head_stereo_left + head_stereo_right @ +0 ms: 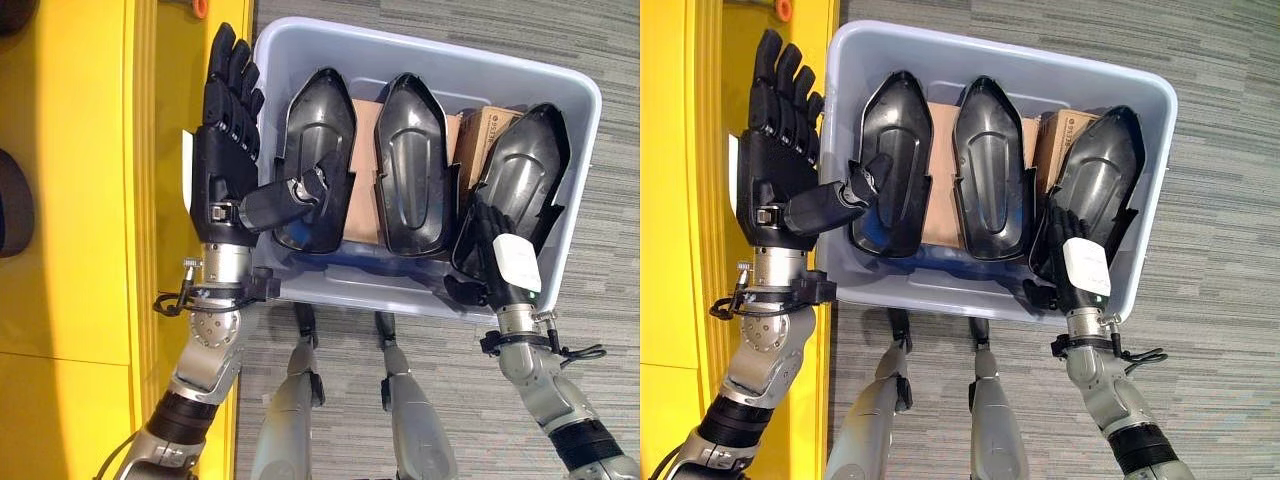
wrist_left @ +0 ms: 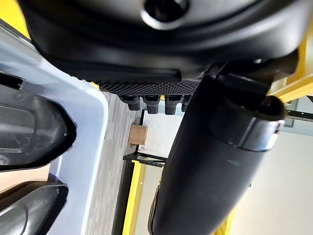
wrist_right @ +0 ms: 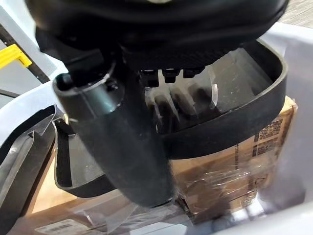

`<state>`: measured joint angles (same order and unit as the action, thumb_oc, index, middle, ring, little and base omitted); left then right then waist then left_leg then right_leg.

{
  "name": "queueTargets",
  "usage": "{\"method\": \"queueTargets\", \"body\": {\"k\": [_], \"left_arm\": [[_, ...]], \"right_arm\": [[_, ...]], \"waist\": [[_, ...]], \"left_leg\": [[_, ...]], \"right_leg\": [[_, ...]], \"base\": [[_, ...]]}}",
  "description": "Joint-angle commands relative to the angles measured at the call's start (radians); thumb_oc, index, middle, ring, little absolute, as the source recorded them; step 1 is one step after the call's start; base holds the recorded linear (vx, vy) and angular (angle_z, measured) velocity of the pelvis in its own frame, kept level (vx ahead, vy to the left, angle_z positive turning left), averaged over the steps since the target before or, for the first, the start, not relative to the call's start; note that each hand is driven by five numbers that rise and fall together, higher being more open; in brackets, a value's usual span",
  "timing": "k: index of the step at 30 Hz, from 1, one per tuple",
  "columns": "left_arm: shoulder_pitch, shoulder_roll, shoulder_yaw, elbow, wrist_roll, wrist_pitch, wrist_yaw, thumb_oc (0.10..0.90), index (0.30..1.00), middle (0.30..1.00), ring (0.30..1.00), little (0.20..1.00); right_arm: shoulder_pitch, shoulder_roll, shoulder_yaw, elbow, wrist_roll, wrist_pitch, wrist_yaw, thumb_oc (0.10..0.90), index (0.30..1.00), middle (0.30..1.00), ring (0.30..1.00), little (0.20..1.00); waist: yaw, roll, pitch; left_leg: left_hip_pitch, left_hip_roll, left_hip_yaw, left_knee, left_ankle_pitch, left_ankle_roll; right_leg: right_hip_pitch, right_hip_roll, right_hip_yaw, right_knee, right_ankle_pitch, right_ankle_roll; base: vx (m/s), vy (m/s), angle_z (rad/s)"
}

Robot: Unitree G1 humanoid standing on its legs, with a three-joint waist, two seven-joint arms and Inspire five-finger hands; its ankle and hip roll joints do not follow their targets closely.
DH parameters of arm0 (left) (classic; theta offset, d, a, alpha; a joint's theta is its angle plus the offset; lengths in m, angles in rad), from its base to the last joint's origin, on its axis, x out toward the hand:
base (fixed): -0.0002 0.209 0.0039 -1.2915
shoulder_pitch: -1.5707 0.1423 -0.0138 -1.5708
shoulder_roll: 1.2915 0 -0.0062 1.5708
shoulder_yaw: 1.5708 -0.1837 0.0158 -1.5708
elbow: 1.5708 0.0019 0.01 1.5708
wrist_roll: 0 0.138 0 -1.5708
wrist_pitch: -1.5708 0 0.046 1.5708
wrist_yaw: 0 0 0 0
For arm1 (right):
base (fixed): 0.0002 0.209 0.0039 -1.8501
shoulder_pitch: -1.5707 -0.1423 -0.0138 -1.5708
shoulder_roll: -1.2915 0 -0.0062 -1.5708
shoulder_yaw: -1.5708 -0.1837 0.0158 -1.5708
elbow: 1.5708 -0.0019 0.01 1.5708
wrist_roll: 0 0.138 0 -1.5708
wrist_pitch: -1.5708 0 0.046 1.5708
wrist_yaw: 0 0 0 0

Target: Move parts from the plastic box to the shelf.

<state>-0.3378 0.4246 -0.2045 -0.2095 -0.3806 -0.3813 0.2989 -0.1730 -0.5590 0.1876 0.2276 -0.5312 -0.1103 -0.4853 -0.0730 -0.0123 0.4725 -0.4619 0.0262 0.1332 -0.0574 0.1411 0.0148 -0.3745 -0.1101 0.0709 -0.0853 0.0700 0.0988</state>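
Observation:
Three glossy black shell parts stand side by side in the pale plastic box (image 1: 430, 62): a left part (image 1: 318, 150), a middle part (image 1: 412, 160) and a right part (image 1: 530, 160) that leans outward. My left hand (image 1: 225, 150) is open beside the box's left wall, fingers straight, and its thumb reaches over the rim to the left part. My right hand (image 1: 490, 250) is open around the near end of the right part (image 3: 234, 122). Its fingers lie inside the shell and its thumb (image 3: 122, 142) lies outside the rim.
The yellow shelf (image 1: 90, 250) runs along the left, close to the box. Brown cardboard boxes (image 1: 365, 170) wrapped in film lie under the parts. Grey carpet (image 1: 600, 330) surrounds the box to the right and near side.

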Motion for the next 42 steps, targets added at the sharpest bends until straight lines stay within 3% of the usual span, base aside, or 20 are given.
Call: {"method": "queueTargets", "body": {"k": [1, 11, 20, 21, 22, 23, 24, 30, 42], "left_arm": [[-0.053, 0.006, 0.02, -0.104, 0.047, -0.129, 0.003, 0.9, 1.0, 1.0, 1.0, 1.0], [-0.075, -0.011, -0.01, -0.103, 0.006, -0.136, -0.007, 0.9, 1.0, 1.0, 1.0, 1.0], [-0.091, -0.021, -0.045, -0.098, -0.029, -0.132, -0.024, 0.9, 1.0, 1.0, 1.0, 1.0], [-0.092, -0.024, -0.048, -0.096, -0.034, -0.13, -0.027, 0.9, 1.0, 1.0, 1.0, 1.0], [-0.092, -0.024, -0.047, -0.096, -0.034, -0.13, -0.027, 0.9, 1.0, 1.0, 1.0, 1.0], [-0.095, -0.024, -0.05, -0.097, -0.034, -0.127, -0.028, 0.9, 1.0, 1.0, 1.0, 1.0], [-0.094, -0.025, -0.05, -0.099, -0.036, -0.123, -0.032, 0.9, 1.0, 1.0, 1.0, 1.0], [-0.095, -0.023, -0.042, -0.097, -0.03, -0.123, -0.028, 0.9, 1.0, 1.0, 1.0, 1.0], [-0.088, -0.017, -0.021, -0.061, -0.02, -0.115, -0.03, 0.9, 1.0, 1.0, 1.0, 1.0]], "right_arm": [[-0.036, 0.008, -0.03, 0.029, 0.034, -0.018, -0.075, 0.9, 1.0, 1.0, 1.0, 1.0], [-0.185, 0.02, 0.0, 0.249, 0.093, 0.028, -0.15, 0.9, 1.0, 1.0, 1.0, 1.0], [-0.332, 0.035, 0.064, 0.556, 0.195, 0.07, -0.176, 0.9, 1.0, 1.0, 1.0, 1.0], [-0.342, 0.035, 0.081, 0.583, 0.193, 0.075, -0.166, 0.694, 0.712, 0.712, 0.712, 0.712], [-0.344, 0.035, 0.083, 0.586, 0.194, 0.074, -0.166, 0.635, 0.629, 0.629, 0.629, 0.629], [-0.355, 0.037, 0.092, 0.601, 0.198, 0.077, -0.161, 0.433, 0.347, 0.347, 0.347, 0.347], [-0.359, 0.039, 0.114, 0.622, 0.19, 0.083, -0.141, 0.4, 0.3, 0.3, 0.3, 0.3], [-0.344, 0.037, 0.134, 0.597, 0.158, 0.084, -0.116, 0.4, 0.3, 0.3, 0.3, 0.3], [-0.17, 0.022, 0.052, 0.303, 0.064, 0.06, -0.082, 0.4, 0.3, 0.3, 0.3, 0.3]], "waist": [[0.011, -0.032, -0.033], [0.039, -0.014, -0.015], [0.061, 0.015, 0.017], [0.063, 0.017, 0.021], [0.062, 0.017, 0.021], [0.064, 0.019, 0.024], [0.065, 0.02, 0.026], [0.062, 0.014, 0.024], [0.032, -0.015, -0.032]], "left_leg": [[-0.095, 0.041, 0.002, 0.182, -0.14, -0.066], [-0.133, 0.03, -0.008, 0.219, -0.155, -0.063], [-0.199, 0.024, -0.021, 0.299, -0.183, -0.058], [-0.204, 0.024, -0.023, 0.306, -0.186, -0.056], [-0.205, 0.024, -0.023, 0.307, -0.187, -0.056], [-0.208, 0.025, -0.022, 0.311, -0.189, -0.056], [-0.206, 0.025, -0.023, 0.313, -0.192, -0.056], [-0.2, 0.031, -0.021, 0.321, -0.198, -0.055], [-0.108, 0.043, -0.025, 0.272, -0.189, -0.062]], "right_leg": [[0.11, -0.126, -0.089, -0.002, 0.001, 0.08], [0.108, -0.128, -0.097, -0.002, -0.005, 0.073], [0.082, -0.124, -0.093, 0.034, -0.027, 0.058], [0.076, -0.122, -0.091, 0.042, -0.03, 0.056], [0.075, -0.121, -0.091, 0.043, -0.031, 0.056], [0.071, -0.121, -0.091, 0.049, -0.034, 0.055], [0.067, -0.118, -0.088, 0.057, -0.038, 0.052], [0.067, -0.111, -0.086, 0.07, -0.051, 0.047], [0.133, -0.11, -0.097, 0.056, -0.052, 0.055]], "base": [[0.0, 0.0, 0.0], [0.0, 0.0, 0.0], [-0.02, -0.012, 0.04], [-0.02, -0.007, 0.04], [0.0, 0.0, 0.0], [0.0, 0.0, 0.0], [0.0, 0.0, 0.0], [0.0, -0.002, -0.01], [0.01, 0.0, 0.0]]}}
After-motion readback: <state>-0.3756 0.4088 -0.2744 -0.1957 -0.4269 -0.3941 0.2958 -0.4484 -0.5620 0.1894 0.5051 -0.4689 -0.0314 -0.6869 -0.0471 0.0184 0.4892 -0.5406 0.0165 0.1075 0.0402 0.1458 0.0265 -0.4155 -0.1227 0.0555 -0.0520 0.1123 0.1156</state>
